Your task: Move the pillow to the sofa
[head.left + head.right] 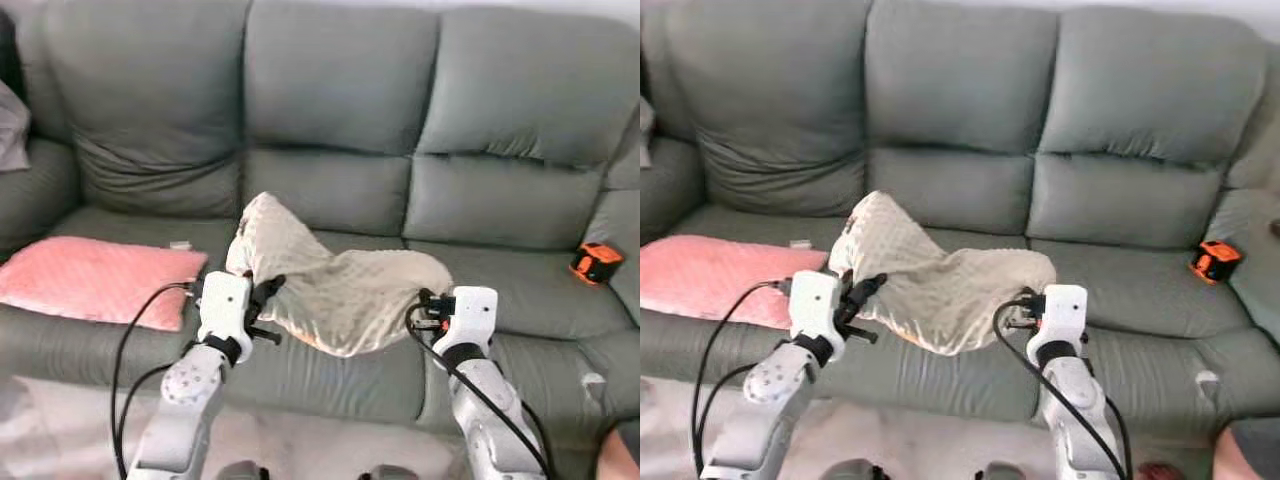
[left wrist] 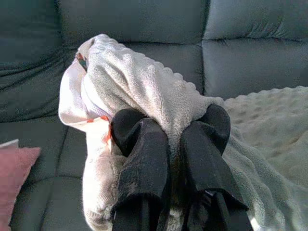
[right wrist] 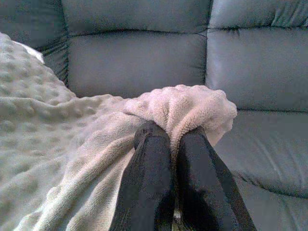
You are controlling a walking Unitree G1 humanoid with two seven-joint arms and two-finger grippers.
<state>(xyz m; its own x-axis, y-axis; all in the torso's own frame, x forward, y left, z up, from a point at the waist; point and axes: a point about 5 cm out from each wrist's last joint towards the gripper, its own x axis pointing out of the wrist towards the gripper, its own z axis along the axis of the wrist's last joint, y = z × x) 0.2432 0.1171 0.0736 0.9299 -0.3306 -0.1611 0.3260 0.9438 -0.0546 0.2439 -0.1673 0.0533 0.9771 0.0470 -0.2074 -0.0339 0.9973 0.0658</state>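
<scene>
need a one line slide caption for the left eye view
Both claws, left claw and right claw, pinch a beige pillow over the grey sofa beside a pink pillow.

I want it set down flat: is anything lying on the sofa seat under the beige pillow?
Nothing visible does. The left gripper and right gripper both pinch the beige pillow above the sofa middle seat. The pink pillow lies to the robot's left, the orange tape measure far right.
</scene>
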